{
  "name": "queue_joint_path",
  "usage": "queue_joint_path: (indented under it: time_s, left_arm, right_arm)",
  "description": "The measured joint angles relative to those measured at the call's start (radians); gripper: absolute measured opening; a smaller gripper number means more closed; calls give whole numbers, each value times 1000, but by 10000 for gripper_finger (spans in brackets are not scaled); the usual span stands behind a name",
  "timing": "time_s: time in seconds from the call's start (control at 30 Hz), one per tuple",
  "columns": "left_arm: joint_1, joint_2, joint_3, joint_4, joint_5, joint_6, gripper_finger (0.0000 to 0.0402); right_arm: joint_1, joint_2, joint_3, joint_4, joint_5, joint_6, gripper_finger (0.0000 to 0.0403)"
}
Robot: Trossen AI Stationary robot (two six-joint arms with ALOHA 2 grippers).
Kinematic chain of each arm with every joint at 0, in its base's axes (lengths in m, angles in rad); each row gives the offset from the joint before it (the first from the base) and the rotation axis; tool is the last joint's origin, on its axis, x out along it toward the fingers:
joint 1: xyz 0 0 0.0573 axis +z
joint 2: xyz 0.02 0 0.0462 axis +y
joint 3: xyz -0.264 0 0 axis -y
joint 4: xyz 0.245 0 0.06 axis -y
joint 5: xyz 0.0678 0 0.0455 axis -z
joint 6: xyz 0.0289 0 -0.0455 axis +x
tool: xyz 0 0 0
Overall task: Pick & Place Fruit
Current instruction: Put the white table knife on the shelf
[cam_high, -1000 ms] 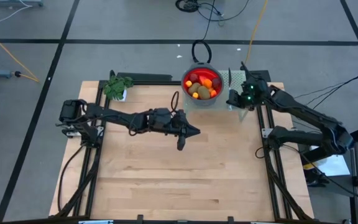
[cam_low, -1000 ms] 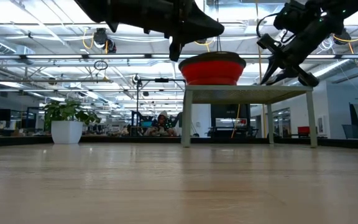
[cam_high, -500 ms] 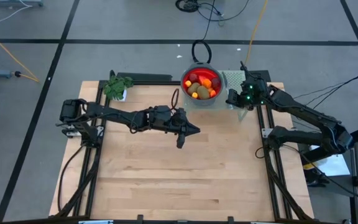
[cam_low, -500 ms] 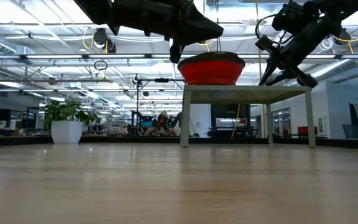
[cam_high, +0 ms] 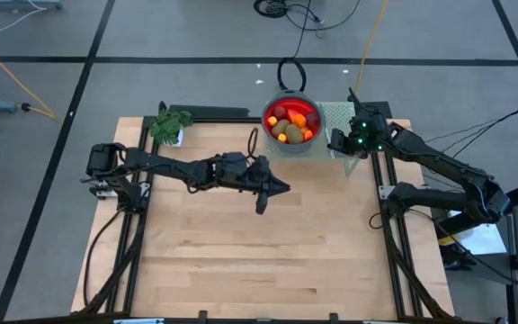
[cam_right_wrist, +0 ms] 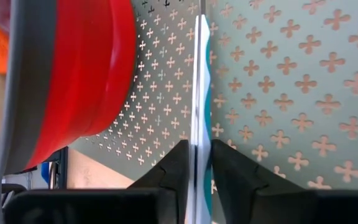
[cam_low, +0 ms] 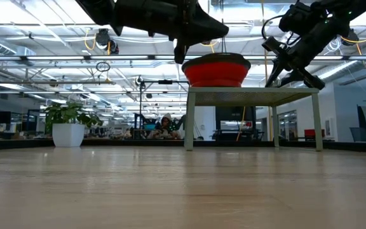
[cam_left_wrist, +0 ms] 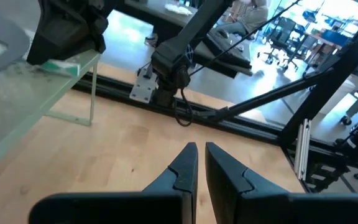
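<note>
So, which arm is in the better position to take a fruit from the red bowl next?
The left. Its shut gripper hangs empty over the table, near the red bowl of fruit. The right gripper is busy on a thin knife beside the bowl.

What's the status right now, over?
Left gripper shut, empty, mid-table. Right gripper astride the knife on the perforated stand. Fruit all in red bowl. Nothing blocking.
</note>
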Motion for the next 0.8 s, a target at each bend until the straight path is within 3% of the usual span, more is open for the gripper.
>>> queue_joint_path:
  time_s: [0.27, 0.8]
  left_arm:
    - [0, 0, 0, 45, 0, 11, 26]
    - [0, 0, 0, 43, -3, -5, 26]
  right_arm:
    - [0, 0, 0, 2, 5, -23, 79]
    - [0, -5, -1, 10, 35, -65, 67]
